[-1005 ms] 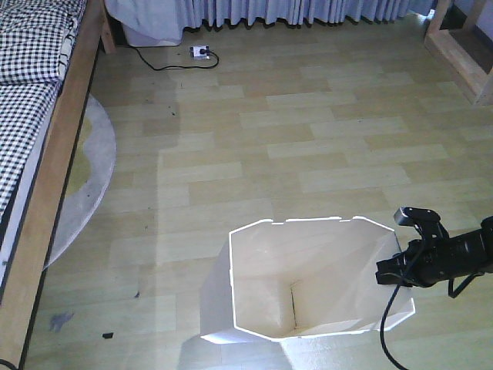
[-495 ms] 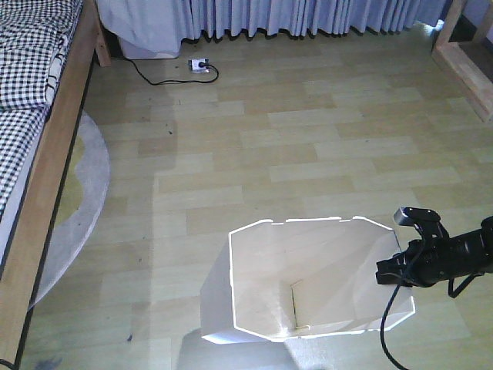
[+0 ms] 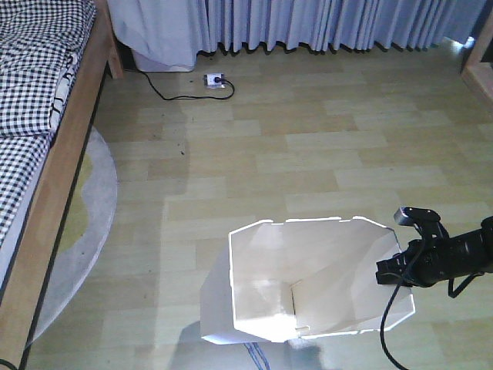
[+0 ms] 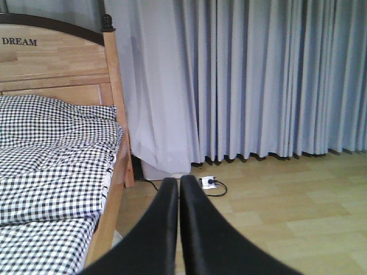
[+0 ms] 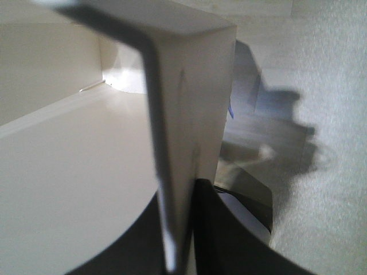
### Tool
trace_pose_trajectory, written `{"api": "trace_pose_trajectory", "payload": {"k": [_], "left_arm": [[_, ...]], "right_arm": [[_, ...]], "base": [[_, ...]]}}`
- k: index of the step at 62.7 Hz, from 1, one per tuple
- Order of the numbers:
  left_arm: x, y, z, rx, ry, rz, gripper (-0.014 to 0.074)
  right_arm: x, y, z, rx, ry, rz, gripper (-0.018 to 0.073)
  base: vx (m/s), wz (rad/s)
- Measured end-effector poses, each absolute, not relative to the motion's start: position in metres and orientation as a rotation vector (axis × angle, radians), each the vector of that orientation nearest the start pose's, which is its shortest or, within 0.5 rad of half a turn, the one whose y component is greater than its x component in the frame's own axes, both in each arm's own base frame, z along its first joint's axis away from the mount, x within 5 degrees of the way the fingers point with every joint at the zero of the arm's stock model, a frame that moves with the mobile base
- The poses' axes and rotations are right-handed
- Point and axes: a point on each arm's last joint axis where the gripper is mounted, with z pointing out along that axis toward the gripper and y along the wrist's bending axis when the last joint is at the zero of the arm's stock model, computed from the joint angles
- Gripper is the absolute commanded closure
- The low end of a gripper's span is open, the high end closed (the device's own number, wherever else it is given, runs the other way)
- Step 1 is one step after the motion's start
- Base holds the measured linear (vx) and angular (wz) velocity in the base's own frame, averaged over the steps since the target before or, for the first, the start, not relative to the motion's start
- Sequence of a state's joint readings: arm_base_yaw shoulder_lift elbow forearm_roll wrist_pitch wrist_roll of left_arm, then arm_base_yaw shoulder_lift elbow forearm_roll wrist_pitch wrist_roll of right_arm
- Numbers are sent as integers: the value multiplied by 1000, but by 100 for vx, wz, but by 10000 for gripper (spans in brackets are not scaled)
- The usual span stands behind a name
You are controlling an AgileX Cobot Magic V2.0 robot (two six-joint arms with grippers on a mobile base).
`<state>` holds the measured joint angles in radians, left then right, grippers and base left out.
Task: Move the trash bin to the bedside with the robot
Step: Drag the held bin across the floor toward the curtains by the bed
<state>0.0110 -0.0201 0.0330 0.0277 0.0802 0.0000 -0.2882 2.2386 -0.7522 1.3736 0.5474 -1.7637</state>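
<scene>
Our right gripper (image 3: 390, 271) is clamped on the right wall of the trash bin (image 3: 308, 266). The bin stands on open wooden floor (image 3: 254, 154), well apart from the bed rail (image 3: 65, 169). Our left gripper (image 4: 178, 186) is pressed together.

The bed (image 3: 35, 85) runs off the left edge.

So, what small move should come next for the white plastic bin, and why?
Probably slide the white octagonal plastic trash bin leftward, toward the light-brown wooden bed rail: the right gripper is shut on its right wall, and a wide stretch of floor separates bin from bed.
</scene>
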Motion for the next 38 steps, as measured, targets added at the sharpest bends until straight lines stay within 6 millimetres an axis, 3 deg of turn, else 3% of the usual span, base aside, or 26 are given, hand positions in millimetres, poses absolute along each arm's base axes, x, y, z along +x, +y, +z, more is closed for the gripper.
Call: {"api": "trace_pose_trajectory", "payload": {"k": [38], "left_arm": [[56,1,196,11,1577,32,603]], "right_arm": [[276,-33,-1,-210,2816,700,564]], "base": [[30,10]]}}
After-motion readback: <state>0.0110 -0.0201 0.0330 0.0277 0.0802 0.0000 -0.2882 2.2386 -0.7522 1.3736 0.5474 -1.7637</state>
